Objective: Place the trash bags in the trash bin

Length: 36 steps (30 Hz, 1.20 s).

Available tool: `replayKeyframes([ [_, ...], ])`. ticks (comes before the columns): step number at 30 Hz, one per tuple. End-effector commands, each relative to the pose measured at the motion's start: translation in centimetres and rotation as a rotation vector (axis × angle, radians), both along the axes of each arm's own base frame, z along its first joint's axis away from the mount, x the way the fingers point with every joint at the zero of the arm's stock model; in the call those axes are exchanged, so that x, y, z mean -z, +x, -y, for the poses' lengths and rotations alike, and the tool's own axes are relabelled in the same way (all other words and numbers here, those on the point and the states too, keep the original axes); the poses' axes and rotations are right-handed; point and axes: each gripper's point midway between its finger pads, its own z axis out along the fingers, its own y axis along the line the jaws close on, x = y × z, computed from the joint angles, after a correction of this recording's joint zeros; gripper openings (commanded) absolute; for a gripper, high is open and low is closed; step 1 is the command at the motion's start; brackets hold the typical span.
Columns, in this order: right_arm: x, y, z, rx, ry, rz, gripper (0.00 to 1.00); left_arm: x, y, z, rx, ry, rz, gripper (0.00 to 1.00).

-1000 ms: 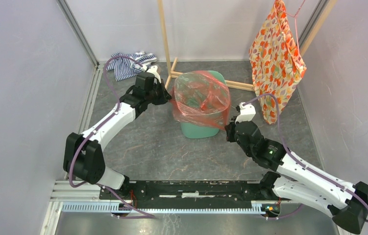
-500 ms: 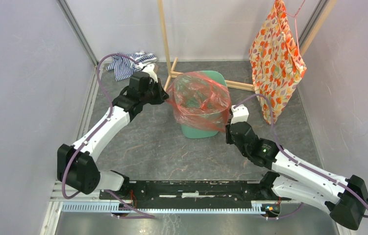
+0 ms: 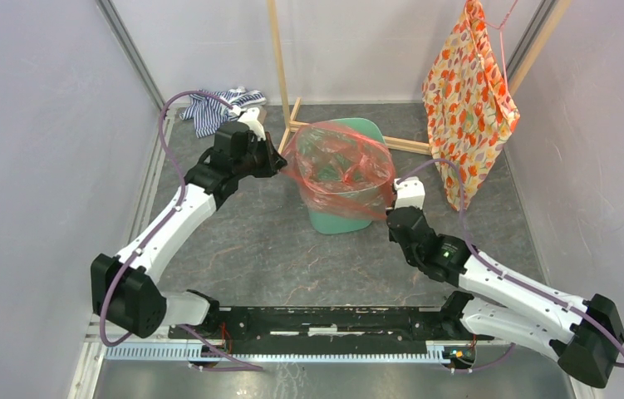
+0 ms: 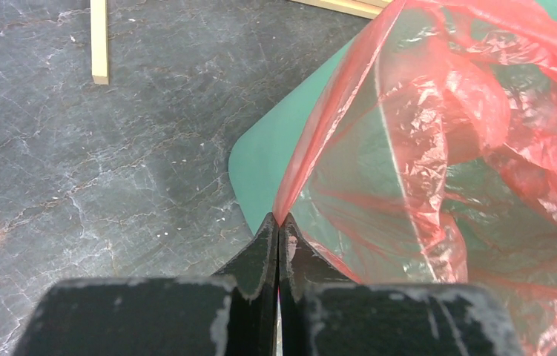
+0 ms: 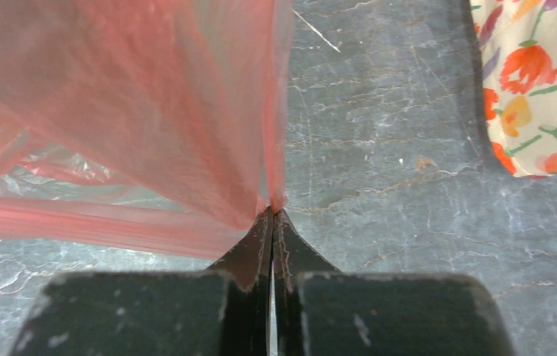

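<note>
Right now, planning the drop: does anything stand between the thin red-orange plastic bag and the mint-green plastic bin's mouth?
Nothing visible. The red-orange plastic bag stretches over the mint-green plastic bin, pinched by the left gripper and right gripper.

- Top of trash bin point(image 3: 333, 220) is spanned by the trash bag point(image 3: 346, 166), drawn taut between the left gripper point(image 4: 277, 222) and right gripper point(image 5: 272, 215), both clamped on its film.
- Open table point(image 3: 267, 241) is seen between the bin and the near edge.
- Wooden frame point(image 3: 280, 66) stands just behind the bin.
- Striped cloth point(image 3: 213, 108) lies at the far-left corner.
- Floral cloth point(image 3: 466, 100) hangs by the right edge.
</note>
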Motion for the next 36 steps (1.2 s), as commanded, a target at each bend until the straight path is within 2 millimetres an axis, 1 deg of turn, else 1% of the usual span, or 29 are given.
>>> replayKeyframes([
  [1,-0.4,0.3,2.3,0.073,-0.122,0.015,0.0,-3.7,-0.4,-0.6,-0.015,-0.035,0.072,0.02],
  [5,-0.2,0.4,2.3,0.078,-0.123,0.015,0.0,-5.9,-1.3,-0.9,-0.01,-0.051,0.103,0.02],
  [9,-0.1,0.4,1.9,0.066,-0.105,0.009,0.0,-6.8,-2.4,-1.0,0.01,-0.063,0.103,0.02],
  [11,-0.3,0.3,1.7,0.063,-0.093,0.01,0.0,-6.6,-2.6,-1.2,0.011,-0.049,0.095,0.02],
  [13,-0.5,0.3,1.7,0.059,-0.083,0.015,0.0,-5.7,-2.5,-1.4,0.005,-0.019,0.076,0.02],
  [16,-0.6,0.3,2.4,0.081,-0.117,0.024,0.0,-4.4,-2.6,-1.4,0.015,0.002,0.034,0.02],
  [18,-0.5,0.3,2.9,0.095,-0.143,0.02,0.0,-4.2,-2.5,-1.5,0.013,0.003,0.028,0.02],
  [20,-0.6,0.2,3.2,0.102,-0.16,0.02,0.0,-4.5,-2.7,-1.6,0.011,-0.002,0.022,0.02],
  [23,-0.6,0.2,3.3,0.101,-0.165,0.021,0.0,-6.4,-3.1,-1.6,0.026,-0.014,0.056,0.02],
  [25,-0.8,0.3,3.1,0.094,-0.154,0.022,0.01,-6.4,-2.8,-2.1,0.007,0.007,0.069,0.02],
  [27,-1.2,0.3,2.6,0.078,-0.134,0.024,0.08,-5.4,-2.3,-2.3,-0.005,0.031,0.051,0.02],
  [29,-1.8,0.3,2.1,0.054,-0.112,0.029,0.27,-4.6,-1.6,-1.8,-0.002,0.022,0.036,0.02],
  [30,-2.3,0.4,2.1,0.052,-0.104,0.039,0.39,-4.2,-1.2,-1.6,-0.005,0.015,0.034,0.02],
  [31,-3.1,0.4,2.0,0.046,-0.09,0.054,0.51,-4.0,-0.6,-1.5,-0.013,0.011,0.039,0.02],
  [33,-4.8,0.4,1.9,0.03,-0.073,0.083,0.69,-3.6,0.6,-1.4,-0.035,0.016,0.045,0.02],
  [36,-7.8,0.3,1.3,-0.031,-0.044,0.129,0.85,-3.7,2.3,-0.9,-0.044,0.017,0.063,0.02],
])
